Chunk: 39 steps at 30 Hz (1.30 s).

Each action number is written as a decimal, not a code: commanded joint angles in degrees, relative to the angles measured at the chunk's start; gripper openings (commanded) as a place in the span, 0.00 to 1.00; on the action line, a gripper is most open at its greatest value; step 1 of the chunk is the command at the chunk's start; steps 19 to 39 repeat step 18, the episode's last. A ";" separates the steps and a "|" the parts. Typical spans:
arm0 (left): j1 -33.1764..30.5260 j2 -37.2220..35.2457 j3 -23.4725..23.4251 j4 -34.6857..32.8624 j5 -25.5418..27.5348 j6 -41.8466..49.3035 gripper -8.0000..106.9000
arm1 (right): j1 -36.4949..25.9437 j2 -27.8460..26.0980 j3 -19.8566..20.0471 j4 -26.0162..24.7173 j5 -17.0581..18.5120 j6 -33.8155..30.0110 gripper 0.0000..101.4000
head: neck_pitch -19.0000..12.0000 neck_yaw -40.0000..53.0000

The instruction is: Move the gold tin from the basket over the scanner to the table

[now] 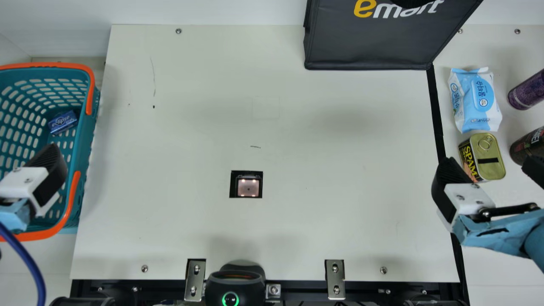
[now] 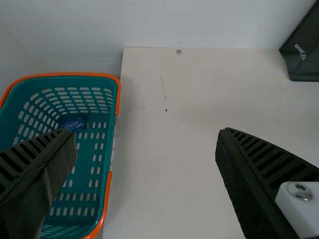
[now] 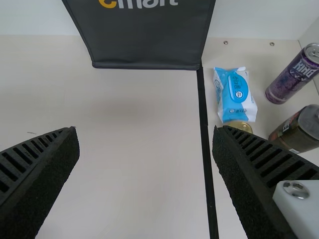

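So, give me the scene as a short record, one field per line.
basket: teal plastic, orange-edged, at left; small blue pack inside
scanner: square black-framed window, lit, mid-table
gold tin: rounded-rectangular metal, on the side counter at right, beside blue-and-white wipes packet
other goods: purple can, dark cylindrical container
bag: black, at far edge
left gripper: open, at the basket
right gripper: open, near the tin, holding nothing

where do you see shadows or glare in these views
main view: soft shadow on the table along the basket, small bright spots in the square scanner window, a green glow from the ring at the bottom edge; left wrist view: the same soft shadow beside the basket; right wrist view: a faint, blurry-edged shadow below the dark bag, a small glint on the near screw
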 commanded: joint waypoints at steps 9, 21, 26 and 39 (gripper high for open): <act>0.00 0.00 0.00 0.00 0.00 0.00 0.85 | 0.00 0.00 0.00 0.00 0.00 0.00 0.94 | -1.75 0.09; 0.00 0.00 0.00 0.00 0.00 0.00 0.85 | 0.00 0.00 0.00 0.00 -0.05 0.00 0.94 | -1.75 0.09; 0.00 0.00 0.00 0.00 0.00 0.00 0.85 | 0.00 0.00 0.00 0.00 -0.05 0.00 0.94 | -1.75 0.09; 0.00 0.00 0.00 0.00 0.00 0.00 0.85 | 0.00 0.00 0.00 0.00 -0.05 0.00 0.94 | -1.75 0.09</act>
